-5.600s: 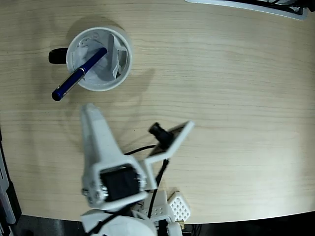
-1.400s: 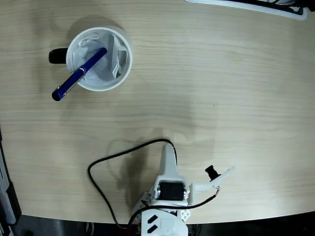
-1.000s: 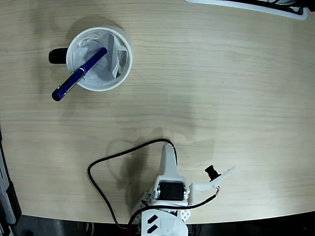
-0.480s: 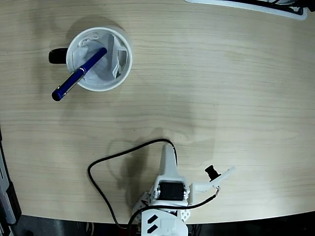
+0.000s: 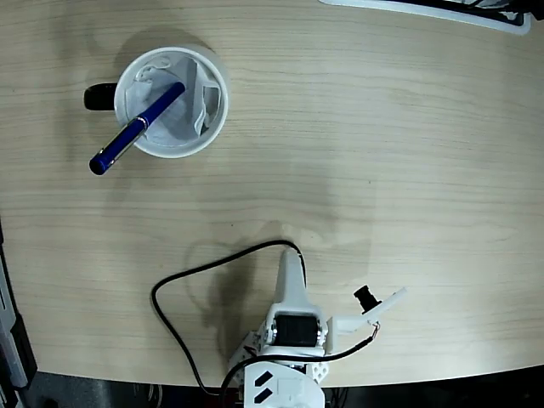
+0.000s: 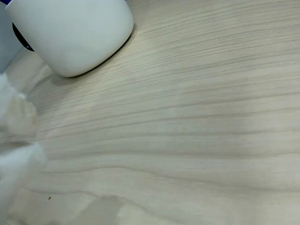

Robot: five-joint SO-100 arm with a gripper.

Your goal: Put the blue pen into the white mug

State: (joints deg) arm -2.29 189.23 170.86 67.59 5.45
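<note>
In the fixed view the white mug point(image 5: 171, 102) stands at the table's far left, its black handle point(image 5: 100, 97) pointing left and white paper lining its inside. The blue pen point(image 5: 136, 128) leans in it, one end down in the mug and the other sticking out over the lower-left rim. My gripper point(image 5: 291, 262) rests far from both, near the front edge. Its white jaws lie together as one narrow wedge holding nothing. In the wrist view the mug point(image 6: 75, 33) fills the top left, and my gripper point(image 6: 16, 140) is a white blur at the left edge.
A black cable point(image 5: 170, 293) loops on the table left of the arm base point(image 5: 285, 374). A white, dark-edged object point(image 5: 433, 10) lies along the top right edge. A dark strip point(image 5: 8, 340) runs down the lower left border.
</note>
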